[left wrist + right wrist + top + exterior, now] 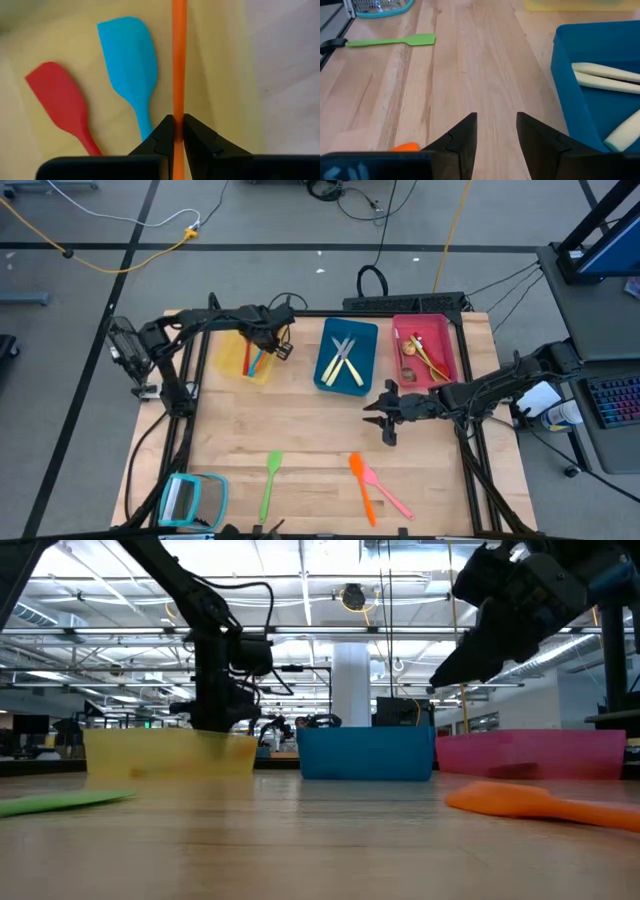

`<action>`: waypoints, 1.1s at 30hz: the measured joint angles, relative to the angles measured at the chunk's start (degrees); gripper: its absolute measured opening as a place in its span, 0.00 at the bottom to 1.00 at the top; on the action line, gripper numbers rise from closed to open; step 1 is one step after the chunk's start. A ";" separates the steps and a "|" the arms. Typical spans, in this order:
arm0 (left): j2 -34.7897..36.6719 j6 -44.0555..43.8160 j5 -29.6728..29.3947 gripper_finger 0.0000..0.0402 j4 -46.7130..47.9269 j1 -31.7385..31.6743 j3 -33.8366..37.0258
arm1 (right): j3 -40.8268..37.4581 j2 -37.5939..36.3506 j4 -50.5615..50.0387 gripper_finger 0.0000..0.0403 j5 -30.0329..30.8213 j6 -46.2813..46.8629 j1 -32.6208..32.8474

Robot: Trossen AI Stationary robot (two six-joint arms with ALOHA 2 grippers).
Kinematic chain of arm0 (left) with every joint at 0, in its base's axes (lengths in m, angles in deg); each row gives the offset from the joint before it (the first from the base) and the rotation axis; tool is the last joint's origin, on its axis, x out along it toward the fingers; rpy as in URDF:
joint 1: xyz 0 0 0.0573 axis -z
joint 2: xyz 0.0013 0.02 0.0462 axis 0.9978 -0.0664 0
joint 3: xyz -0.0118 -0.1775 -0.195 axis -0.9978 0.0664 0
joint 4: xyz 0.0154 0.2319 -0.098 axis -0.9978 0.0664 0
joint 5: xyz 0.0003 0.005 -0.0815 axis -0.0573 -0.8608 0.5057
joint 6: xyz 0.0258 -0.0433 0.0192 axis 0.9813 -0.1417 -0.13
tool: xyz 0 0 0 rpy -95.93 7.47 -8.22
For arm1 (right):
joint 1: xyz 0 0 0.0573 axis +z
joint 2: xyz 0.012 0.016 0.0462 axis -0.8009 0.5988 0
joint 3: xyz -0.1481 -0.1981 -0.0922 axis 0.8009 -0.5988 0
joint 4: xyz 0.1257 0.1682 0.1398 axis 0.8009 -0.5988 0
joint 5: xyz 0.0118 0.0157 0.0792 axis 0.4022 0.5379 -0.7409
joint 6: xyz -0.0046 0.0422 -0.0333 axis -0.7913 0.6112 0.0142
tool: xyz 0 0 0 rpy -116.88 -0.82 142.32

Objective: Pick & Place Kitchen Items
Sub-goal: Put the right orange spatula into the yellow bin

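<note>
The orange utensil is a thin stick, and my left pincer is pinched tight on it over the yellow tray. It points straight out past the fingers. A red spatula and blue spatula lie in that tray. My right pincer hangs part open, holding nothing, above the wooden worktop near the blue tray. I see a big hall behind.
</note>
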 joint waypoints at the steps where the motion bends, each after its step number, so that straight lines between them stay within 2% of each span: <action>1: -0.41 0.11 0.40 0.08 0.05 -0.32 0.00 | -0.47 0.00 0.70 0.32 0.01 0.02 0.00; 18: -2.15 -0.32 -0.69 0.09 0.36 -0.84 0.00 | -6.87 -0.02 14.11 0.32 0.02 -0.92 0.00; 22: -2.15 -0.25 -0.74 0.10 0.54 -0.57 0.00 | -8.01 -0.02 15.70 0.32 0.00 -3.46 0.00; 28: -2.15 1.82 -1.76 0.22 0.70 0.20 0.00 | -8.15 -0.02 15.69 0.32 -0.23 -8.01 0.00; 33: -2.15 1.39 -3.50 0.34 0.44 1.21 0.00 | -8.17 -0.02 17.62 0.32 -2.71 -10.61 -0.03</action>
